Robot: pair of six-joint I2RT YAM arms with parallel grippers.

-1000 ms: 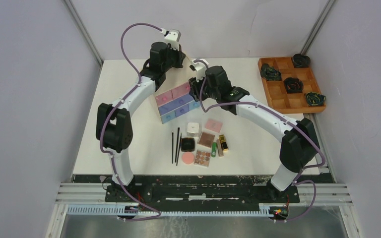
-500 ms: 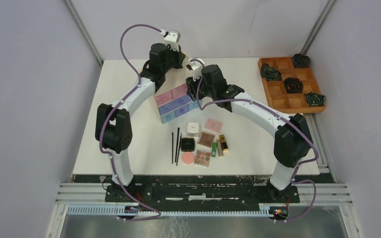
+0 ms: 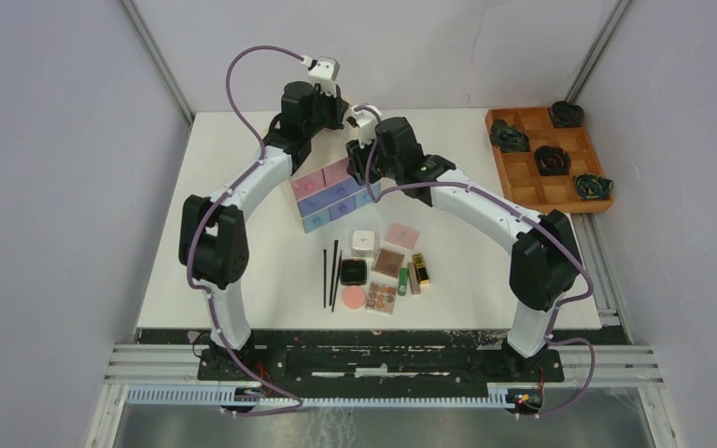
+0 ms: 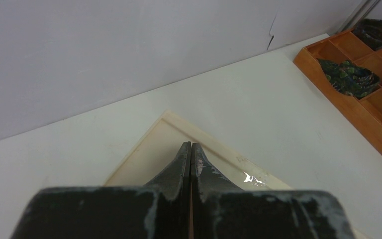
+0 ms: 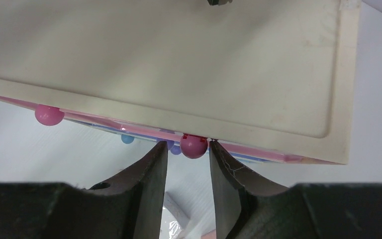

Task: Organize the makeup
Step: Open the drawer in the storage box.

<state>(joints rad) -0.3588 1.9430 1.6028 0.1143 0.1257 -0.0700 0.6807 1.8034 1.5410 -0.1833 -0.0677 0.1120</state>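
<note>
Loosely clustered near the front edge of the table [image 3: 243, 205], the makeup [image 3: 378, 271] lies apart from both arms, with the black sticks [image 3: 330, 273] at its left, the white jar [image 3: 363, 243] at its far side and the palettes and tubes to the right. Just behind it stands the pale chest [image 3: 331, 194]. The right gripper [image 5: 188, 148] holds its jaws apart around the top drawer's pink knob [image 5: 194, 145], while the left gripper [image 4: 191, 145], jaws pressed together, points nearly level over the chest's top.

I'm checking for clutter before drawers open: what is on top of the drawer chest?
Only the left gripper, jaws shut, nearly level over the pale lid of the chest; contact is unclear. From above, the right arm covers part of the lid.
</note>
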